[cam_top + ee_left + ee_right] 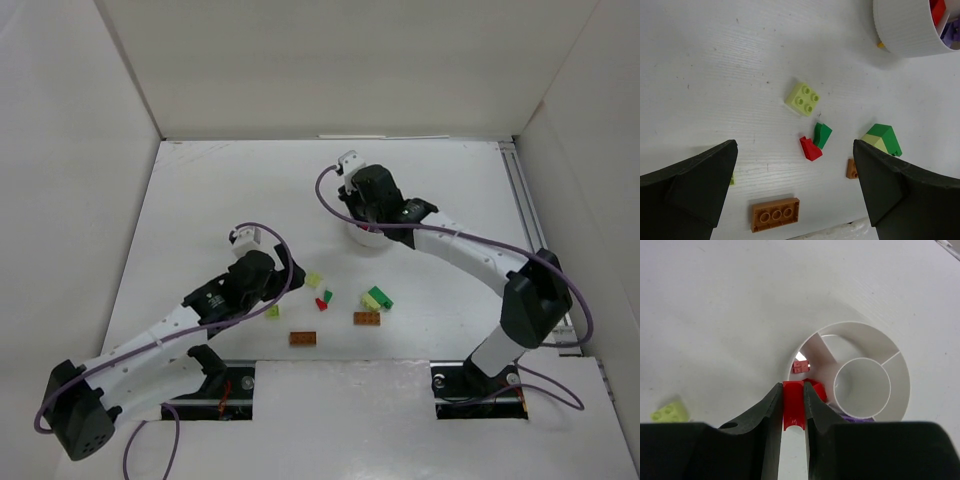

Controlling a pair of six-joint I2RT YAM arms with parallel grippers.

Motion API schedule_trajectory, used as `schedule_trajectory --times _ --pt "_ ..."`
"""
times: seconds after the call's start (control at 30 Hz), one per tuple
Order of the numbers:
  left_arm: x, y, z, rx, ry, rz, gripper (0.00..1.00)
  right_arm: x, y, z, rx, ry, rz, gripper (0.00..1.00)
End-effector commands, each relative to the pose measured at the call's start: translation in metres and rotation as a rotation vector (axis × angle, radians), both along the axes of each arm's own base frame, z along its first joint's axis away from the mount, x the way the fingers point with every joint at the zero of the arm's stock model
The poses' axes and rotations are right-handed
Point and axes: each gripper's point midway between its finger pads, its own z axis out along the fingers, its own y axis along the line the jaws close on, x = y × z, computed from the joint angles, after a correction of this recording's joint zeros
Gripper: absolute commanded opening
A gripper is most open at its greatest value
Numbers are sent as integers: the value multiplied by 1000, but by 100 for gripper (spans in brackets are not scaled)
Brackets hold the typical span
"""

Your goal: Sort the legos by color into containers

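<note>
Red brick (793,412): I am pinching it between the fingers of my right gripper (793,387), low in the middle of the right wrist frame, just over the near rim of the dish.
Right gripper: I am clamping it narrow, to the width of that brick.
Dish (860,326): it is sitting right of centre on the counter (715,300); red pieces (800,366) are lying in the wedge nearest my fingers, and something purple (857,417) is showing at its lower edge.
Left gripper (794,146): I am holding it wide open, gripping nothing, hovering over loose bricks.
Loose bricks: a yellow-green brick (803,98) is lying at mid-frame in the left wrist view; below it a red wedge (810,149) is touching a green wedge (822,134); a green and yellow-green pair (882,139) is lying to the right; an orange-brown brick (775,214) is lying at the bottom edge.
</note>
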Motion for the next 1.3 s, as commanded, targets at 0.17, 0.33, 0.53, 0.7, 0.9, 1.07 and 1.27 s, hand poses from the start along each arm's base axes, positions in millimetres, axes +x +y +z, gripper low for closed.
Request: schedule_trajectory --times 0.17,0.33,0.53,0.7,0.9,1.07,1.27 --pt "11 -17 14 -19 -48 -56 100 51 -7 -3 -39 -72 -115 19" --pt "14 -21 4 24 -30 -84 100 58 -13 -1 -25 -82 -167 32" --pt "13 -32 -10 65 11 -151 100 50 -4 9 23 -75 -104 53" --pt "6 -54 -16 100 29 -227 96 29 -5 52 115 -125 -76 54" --pt "-8 -66 -39 172 90 -287 82 -7 -33 63 190 -128 -116 56" --pt "-26 -80 -52 212 109 -409 77 -34 -57 62 216 -133 -149 59" --pt "-31 -80 -71 253 159 -426 70 -43 -69 53 199 -120 -174 59"
